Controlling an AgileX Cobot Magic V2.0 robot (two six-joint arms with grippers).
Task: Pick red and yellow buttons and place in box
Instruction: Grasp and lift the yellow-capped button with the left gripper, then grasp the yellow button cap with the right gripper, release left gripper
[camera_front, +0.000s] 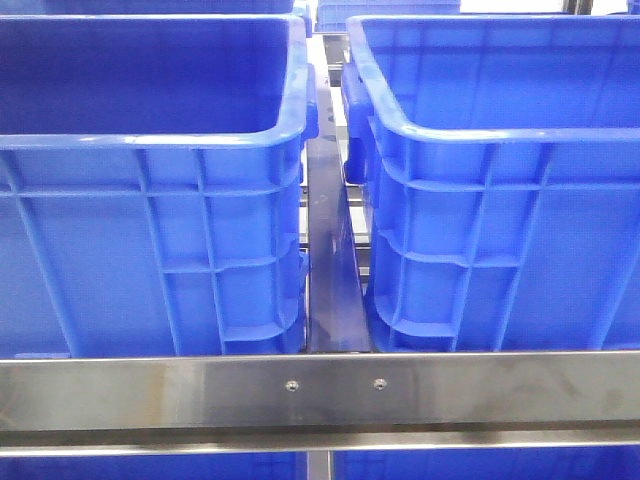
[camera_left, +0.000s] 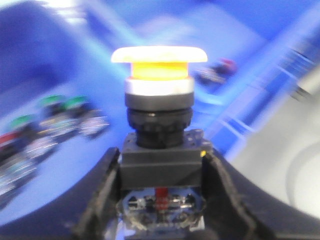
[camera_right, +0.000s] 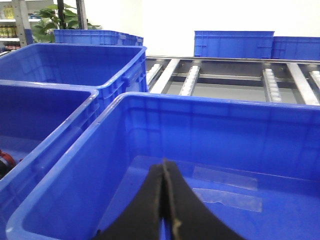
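Note:
In the left wrist view my left gripper (camera_left: 161, 170) is shut on a yellow button (camera_left: 159, 62), a yellow mushroom cap on a black switch body, held between the two black fingers above a blue crate floor (camera_left: 80, 165). Several other buttons with green and red caps (camera_left: 55, 120) lie blurred on that floor, and a red one (camera_left: 220, 70) lies farther off. In the right wrist view my right gripper (camera_right: 165, 167) is shut and empty above an empty blue crate (camera_right: 210, 125). Neither gripper shows in the front view.
The front view shows two tall blue crates, left (camera_front: 150, 200) and right (camera_front: 500, 200), side by side on a steel frame behind a steel rail (camera_front: 320, 390). More blue crates (camera_right: 235, 44) stand far back. A narrow gap (camera_front: 330, 260) separates the two crates.

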